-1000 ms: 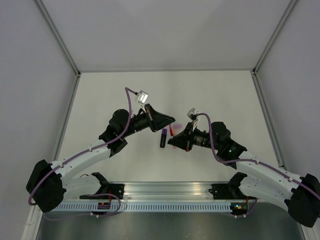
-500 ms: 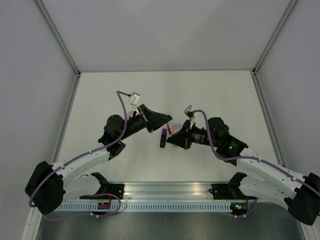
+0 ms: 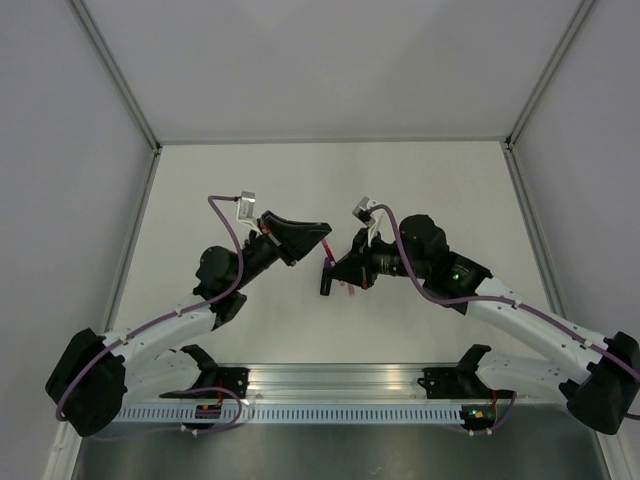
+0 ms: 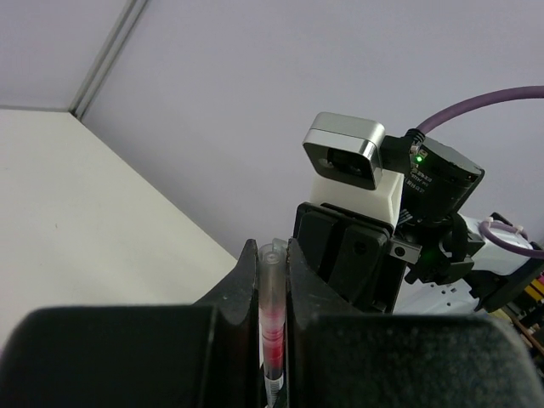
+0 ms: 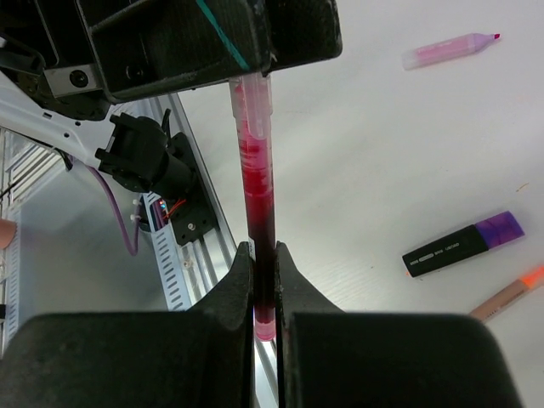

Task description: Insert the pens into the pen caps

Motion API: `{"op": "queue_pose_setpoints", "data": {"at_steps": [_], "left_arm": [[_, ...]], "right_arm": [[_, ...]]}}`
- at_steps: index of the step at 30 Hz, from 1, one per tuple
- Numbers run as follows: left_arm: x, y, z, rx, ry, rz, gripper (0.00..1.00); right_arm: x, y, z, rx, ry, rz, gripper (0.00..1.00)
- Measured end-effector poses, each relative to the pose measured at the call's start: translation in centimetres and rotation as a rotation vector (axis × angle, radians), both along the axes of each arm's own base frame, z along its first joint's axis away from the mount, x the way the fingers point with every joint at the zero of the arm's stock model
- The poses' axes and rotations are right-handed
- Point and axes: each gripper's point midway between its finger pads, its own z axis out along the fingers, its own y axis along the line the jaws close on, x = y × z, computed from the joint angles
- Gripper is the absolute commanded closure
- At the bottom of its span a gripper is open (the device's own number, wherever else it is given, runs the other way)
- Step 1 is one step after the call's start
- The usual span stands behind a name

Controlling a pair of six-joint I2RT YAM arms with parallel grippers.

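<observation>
A red pen hangs in the air between my two grippers. My right gripper is shut on its dark lower barrel. My left gripper is shut on the translucent cap, and the pen's red front end shows inside the cap. In the top view the left gripper and the right gripper nearly meet above the table's middle. A black marker with a purple end, a pink pen and an orange pen lie on the table below. I see no loose caps.
The black marker lies just under the right gripper in the top view. An aluminium rail with the arm bases runs along the near edge. White walls close the table at the back and sides.
Both grippers have risen and shifted left while staying joined by the red pen. The left wrist has swung further left and tilted up. The right arm has stretched after it.
</observation>
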Motion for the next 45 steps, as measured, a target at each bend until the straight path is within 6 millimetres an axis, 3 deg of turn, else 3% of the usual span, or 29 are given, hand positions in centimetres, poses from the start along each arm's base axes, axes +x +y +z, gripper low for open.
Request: {"op": "queue_pose_setpoints", "data": {"at_steps": [11, 20, 27, 32, 36, 37, 41, 45], "left_arm": [[0.8, 0.3, -1.0, 0.03, 0.037, 0.043, 0.98], [-0.3, 0.9, 2.2, 0.09, 0.021, 0.046, 0.98], [-0.4, 0.7, 1.2, 0.128, 0.046, 0.037, 0.96], [-0.4, 0.7, 1.2, 0.145, 0.052, 0.037, 0.98], [-1.3, -0.1, -1.2, 0.218, 0.113, -0.015, 0.98], [-1.3, -0.2, -2.0, 0.241, 0.135, -0.025, 0.98], [-0.8, -0.1, -4.5, 0.312, 0.213, -0.038, 0.98], [1.6, 0.8, -6.5, 0.391, 0.303, -0.003, 0.98]], "right_arm": [[0.4, 0.5, -1.4, -0.071, 0.039, 0.022, 1.0], [-0.1, 0.8, 1.5, 0.023, -0.056, 0.062, 1.0], [-0.4, 0.7, 0.8, 0.026, -0.055, 0.065, 1.0], [-0.3, 0.7, 0.7, 0.027, -0.045, 0.056, 0.67], [1.2, 0.6, 2.0, 0.067, -0.089, 0.0, 0.52], [1.5, 0.5, 2.2, 0.071, -0.096, -0.012, 0.44], [2.1, 0.0, 2.7, 0.078, -0.108, -0.046, 0.36], [1.6, -1.1, 3.8, 0.105, -0.139, -0.072, 0.35]]}}
